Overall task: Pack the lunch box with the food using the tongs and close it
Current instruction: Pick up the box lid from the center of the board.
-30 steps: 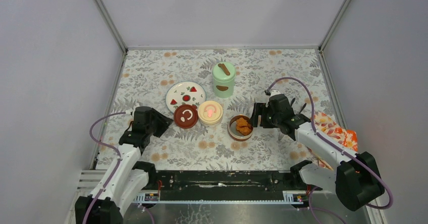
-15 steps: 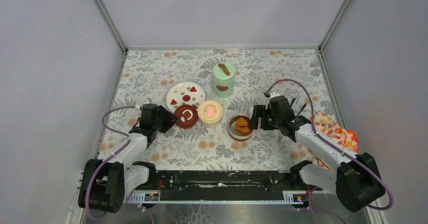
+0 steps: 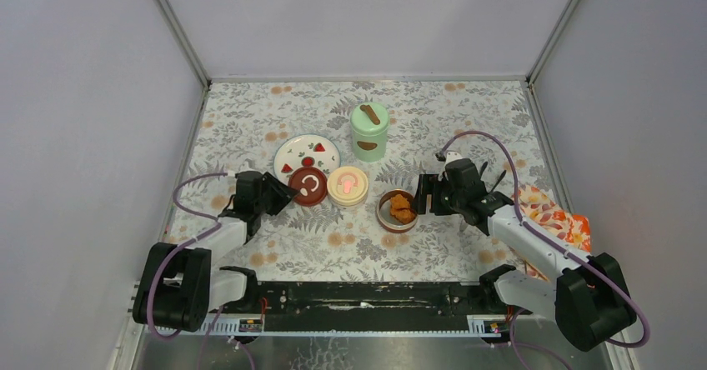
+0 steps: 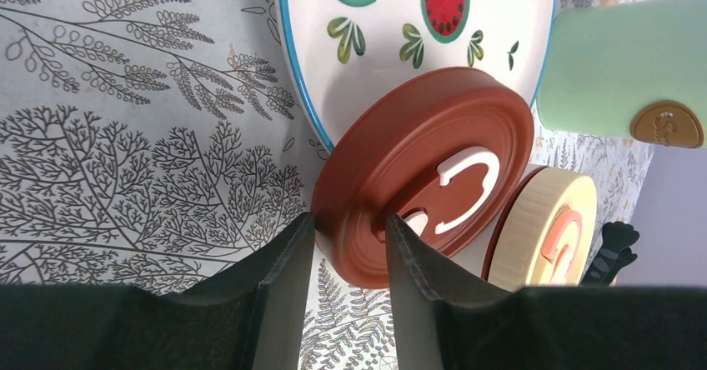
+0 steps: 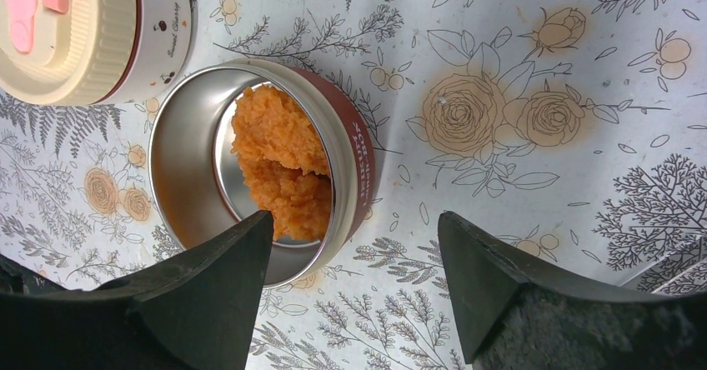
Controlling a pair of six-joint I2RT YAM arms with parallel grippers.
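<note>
My left gripper point(image 3: 279, 195) point(image 4: 348, 224) is shut on the near rim of the dark-red lid point(image 3: 309, 186) point(image 4: 425, 170). The lid is tilted, with its far edge over the plate. To its right stands the cream-lidded bowl point(image 3: 347, 185) point(image 4: 546, 228) point(image 5: 75, 28). Behind them is the mint-green jar point(image 3: 369, 131) point(image 4: 621, 62), its lid on. The uncovered steel bowl point(image 3: 383, 216) point(image 5: 179, 178) holds orange fried chunks point(image 3: 403, 209) point(image 5: 279, 162). My right gripper point(image 3: 421, 195) point(image 5: 350, 216) is open, with one finger over the bowl's rim and the other over the cloth outside. The tongs lie partly hidden under my right arm.
A white plate with fruit pictures point(image 3: 304, 149) point(image 4: 375, 70) lies behind the dark-red lid. An orange patterned cloth point(image 3: 557, 216) is bunched at the table's right edge beside the right arm. Grey walls close in the patterned tablecloth on three sides.
My left arm has swung in to the dark-red lid and its jaws have narrowed onto the rim. The lid has shifted slightly toward the plate. The right arm has stayed put.
</note>
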